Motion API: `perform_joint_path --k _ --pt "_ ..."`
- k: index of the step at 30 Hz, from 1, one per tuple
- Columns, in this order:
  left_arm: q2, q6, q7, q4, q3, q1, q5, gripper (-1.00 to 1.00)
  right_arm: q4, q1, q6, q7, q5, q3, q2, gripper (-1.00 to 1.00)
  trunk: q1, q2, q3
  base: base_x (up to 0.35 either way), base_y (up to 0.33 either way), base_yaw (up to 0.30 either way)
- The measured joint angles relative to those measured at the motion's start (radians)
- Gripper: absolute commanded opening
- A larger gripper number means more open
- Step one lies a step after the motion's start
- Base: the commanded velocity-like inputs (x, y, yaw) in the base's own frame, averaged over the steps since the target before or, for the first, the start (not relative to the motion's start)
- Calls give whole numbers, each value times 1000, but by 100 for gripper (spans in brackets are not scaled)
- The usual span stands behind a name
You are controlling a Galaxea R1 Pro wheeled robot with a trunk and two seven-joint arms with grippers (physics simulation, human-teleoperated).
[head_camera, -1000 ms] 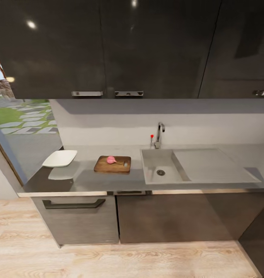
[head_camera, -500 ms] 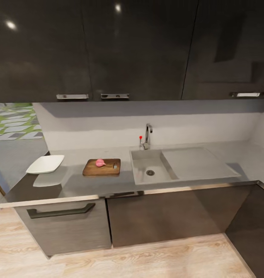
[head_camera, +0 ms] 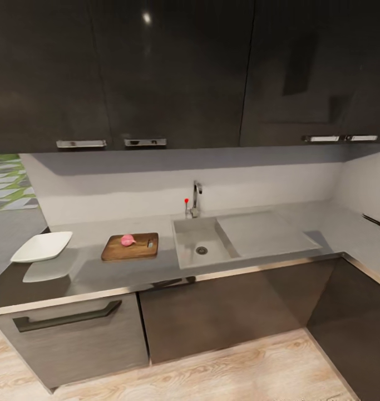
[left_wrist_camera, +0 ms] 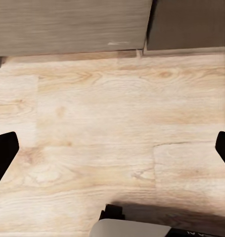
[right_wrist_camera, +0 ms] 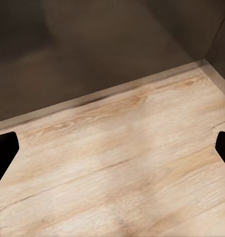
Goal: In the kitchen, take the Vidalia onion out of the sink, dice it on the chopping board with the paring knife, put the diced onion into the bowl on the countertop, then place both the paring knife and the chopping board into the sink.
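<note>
A pink, rounded Vidalia onion sits on the dark brown chopping board, between the white bowl and the steel sink on the grey tabletop. A thin dark, reddish object at the far right is perhaps the paring knife. Both wrist views face the wooden floor; left fingers and right fingers are spread wide, holding nothing.

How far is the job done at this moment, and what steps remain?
Done: the onion lies whole on the chopping board, out of the sink. In hand: nothing; the left gripper and right gripper are open over the floor. Left: fetch the paring knife from the counter at far right, dice, fill the bowl, then put knife and board in the sink.
</note>
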Motion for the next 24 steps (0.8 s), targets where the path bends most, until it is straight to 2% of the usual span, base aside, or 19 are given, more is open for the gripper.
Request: perform_joint_path --k 24 --pt "-2 0 0 7 0 0 0 100 0 0 0 0 0 0 0 100 0 -1 26 0 0 -198"
